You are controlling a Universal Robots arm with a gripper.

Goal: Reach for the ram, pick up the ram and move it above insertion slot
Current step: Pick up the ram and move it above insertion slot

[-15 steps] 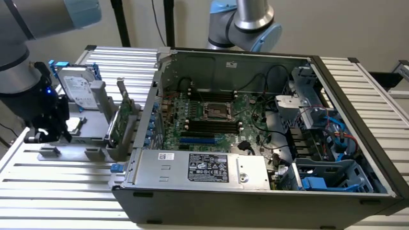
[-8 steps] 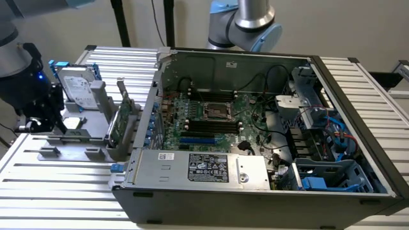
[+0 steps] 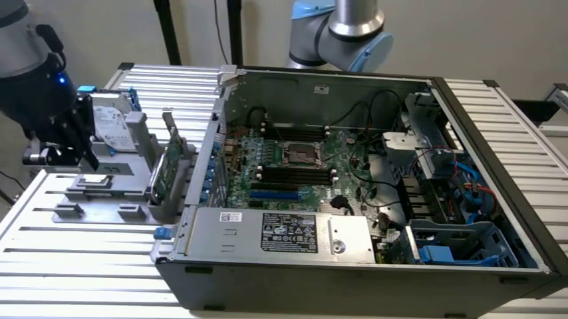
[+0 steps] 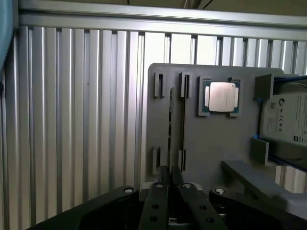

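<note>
Gripper (image 4: 170, 171) is clenched, fingers (image 4: 163, 173) drawn nearly together w/ just a slit between; can't tell if it pinches anything. It hangs over the grey parts holder (image 4: 211, 143) at the exterior view's left, well apart from the open PC case (image 3: 355, 266). The ram (image 4: 171, 124) stands on edge in the holder's narrow slot, in line w/ the fingertips, just beside the CPU chip (image 4: 221, 97). Hard drive (image 4: 288, 117) sits past the chip.
</note>
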